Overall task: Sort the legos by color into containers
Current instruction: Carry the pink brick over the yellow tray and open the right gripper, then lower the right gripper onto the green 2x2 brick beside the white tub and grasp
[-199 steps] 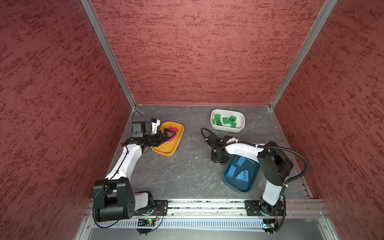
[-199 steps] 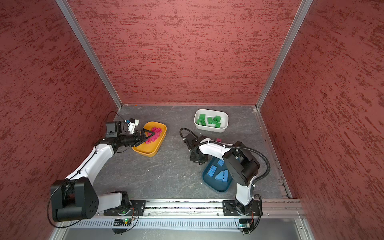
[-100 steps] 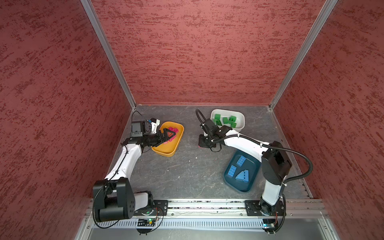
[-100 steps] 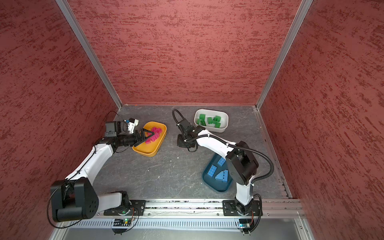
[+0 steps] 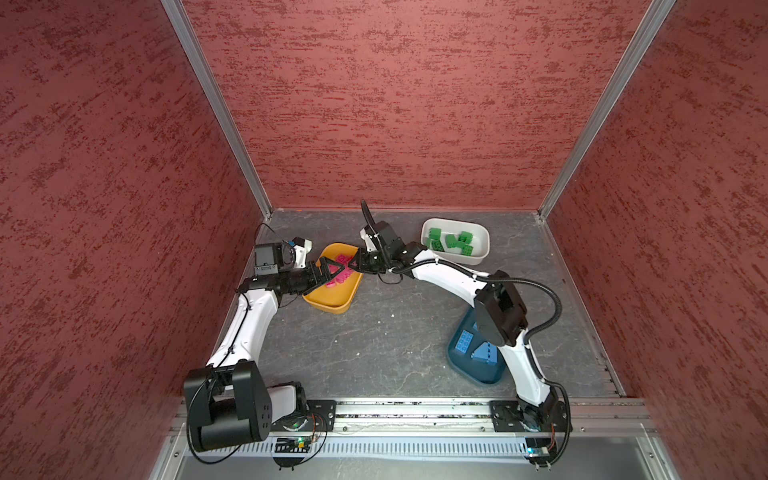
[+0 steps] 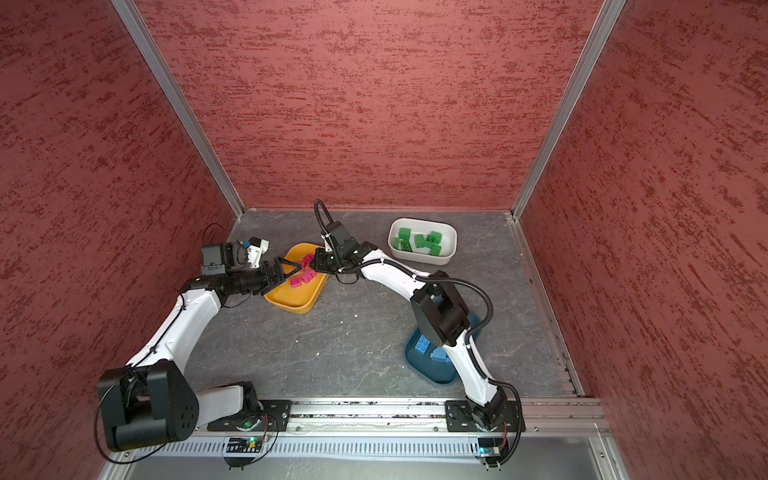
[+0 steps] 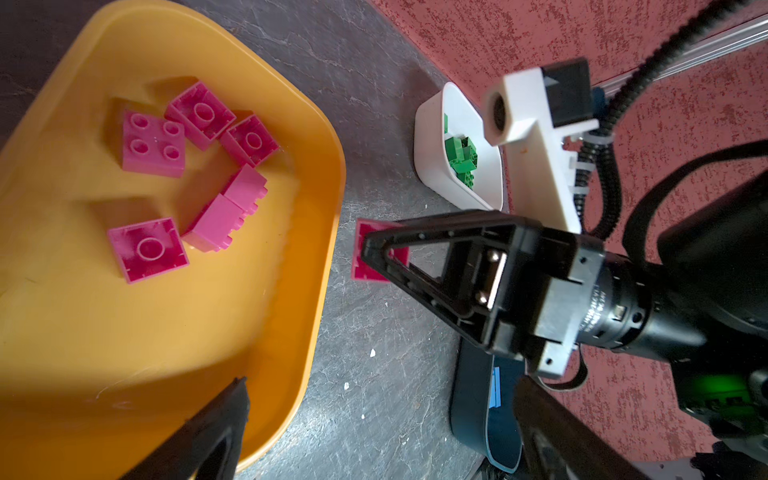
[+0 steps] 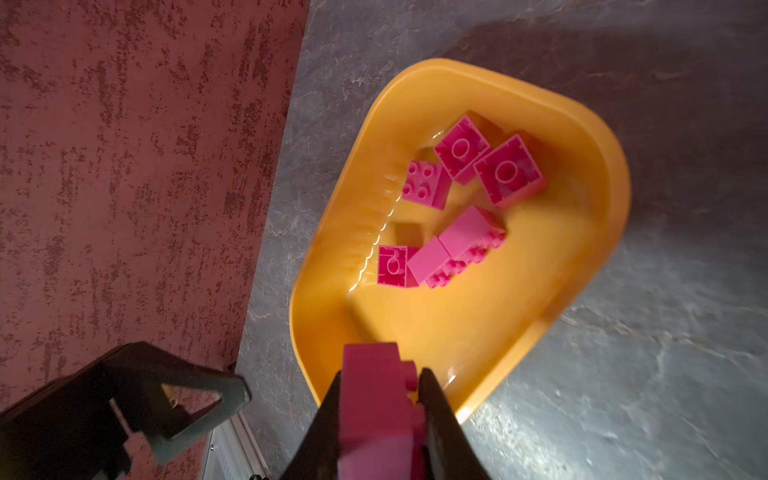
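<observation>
**Pink brick clamped at the rim of the yellow-orange bin**

Item under handling: one pink brick (image 8: pixel 374 411), gripped between the two black fingers (image 8: pixel 440 419) of the right gripper (image 8: pixel 380 376). The jaws are drawn in narrow and press against its sides.

Position: in the right wrist view the brick overlaps the rim of the yellow-orange bin (image 8: pixel 598 257). In the left wrist view it shows against the grey tabletop (image 7: pixel 374 395) just beside that rim, on the side facing the white bin (image 7: pixel 428 166). Whether it hangs over the bin or just outside it cannot be told.

Bin contents: six loose pink bricks (image 7: pixel 153 143) lie on the bin floor, grouped toward one end. Three lie underside up and one lies studs up. Two lie on their sides, touching end to end.

Left gripper (image 5: pixel 332 270): jaws spread wide with nothing between them. It reaches over the same bin from the left. It is near the right gripper, and the wrist views show a gap between them.

Other containers: in both top views the white bin stands at the back right and holds green bricks (image 5: pixel 451 241). The teal bin (image 5: pixel 478 378) stands at the front right, well apart from the other two and partly hidden by the right arm. It holds blue bricks (image 5: pixel 463 343), among them a sloped blue piece (image 5: pixel 484 353).
</observation>
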Controlling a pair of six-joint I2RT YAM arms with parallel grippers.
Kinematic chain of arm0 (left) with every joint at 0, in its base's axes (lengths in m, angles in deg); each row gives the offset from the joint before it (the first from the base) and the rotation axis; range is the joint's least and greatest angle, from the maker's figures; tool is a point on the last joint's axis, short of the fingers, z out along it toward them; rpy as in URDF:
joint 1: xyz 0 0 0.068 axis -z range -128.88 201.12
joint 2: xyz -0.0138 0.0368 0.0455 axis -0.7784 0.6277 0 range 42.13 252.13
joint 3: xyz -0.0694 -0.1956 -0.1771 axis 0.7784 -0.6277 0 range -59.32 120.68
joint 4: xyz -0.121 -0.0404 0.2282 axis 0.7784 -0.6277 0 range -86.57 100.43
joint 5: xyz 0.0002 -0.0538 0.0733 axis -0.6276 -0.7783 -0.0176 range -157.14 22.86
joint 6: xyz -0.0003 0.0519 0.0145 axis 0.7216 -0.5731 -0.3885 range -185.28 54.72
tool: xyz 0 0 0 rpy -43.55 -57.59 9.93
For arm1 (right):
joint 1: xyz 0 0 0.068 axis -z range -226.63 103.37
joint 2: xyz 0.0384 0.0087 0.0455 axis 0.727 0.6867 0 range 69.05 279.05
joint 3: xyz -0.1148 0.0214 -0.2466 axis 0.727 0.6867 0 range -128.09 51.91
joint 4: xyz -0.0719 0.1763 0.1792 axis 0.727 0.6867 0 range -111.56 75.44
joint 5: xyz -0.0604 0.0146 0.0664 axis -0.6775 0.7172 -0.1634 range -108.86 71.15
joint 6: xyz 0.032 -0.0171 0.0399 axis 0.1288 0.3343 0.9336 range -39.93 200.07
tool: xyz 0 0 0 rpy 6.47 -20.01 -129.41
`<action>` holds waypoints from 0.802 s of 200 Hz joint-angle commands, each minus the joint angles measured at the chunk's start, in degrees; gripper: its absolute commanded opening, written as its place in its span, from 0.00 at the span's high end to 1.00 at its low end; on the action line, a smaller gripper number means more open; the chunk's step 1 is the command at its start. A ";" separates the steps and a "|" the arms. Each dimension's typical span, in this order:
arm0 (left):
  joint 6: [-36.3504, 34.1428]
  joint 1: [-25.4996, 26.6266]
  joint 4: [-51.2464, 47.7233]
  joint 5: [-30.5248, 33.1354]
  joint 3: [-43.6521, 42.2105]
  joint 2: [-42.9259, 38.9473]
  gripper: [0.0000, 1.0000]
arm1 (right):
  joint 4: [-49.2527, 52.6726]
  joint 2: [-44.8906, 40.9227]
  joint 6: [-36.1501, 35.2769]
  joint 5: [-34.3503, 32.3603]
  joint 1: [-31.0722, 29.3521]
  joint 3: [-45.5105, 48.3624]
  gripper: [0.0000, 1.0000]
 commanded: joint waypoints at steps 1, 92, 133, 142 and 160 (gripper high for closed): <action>-1.49 -0.61 -0.68 -0.25 1.36 -0.86 0.01 | 2.70 3.34 -1.51 -0.93 -0.14 -6.19 0.74; -1.41 -0.87 -0.27 -0.87 1.19 -0.16 0.01 | 15.67 2.42 -7.88 -11.74 0.84 -12.40 0.44; -0.99 -0.79 0.16 -1.59 1.19 -0.20 0.01 | 17.52 -10.01 -10.45 -16.56 4.30 2.37 0.38; -0.59 -0.65 0.69 -2.03 1.09 -0.09 0.01 | 17.90 -13.28 -10.70 -17.45 5.51 6.35 0.36; 0.16 -0.05 1.64 -2.45 0.83 0.17 0.01 | 20.25 -18.86 -10.99 -19.58 8.13 12.96 0.33</action>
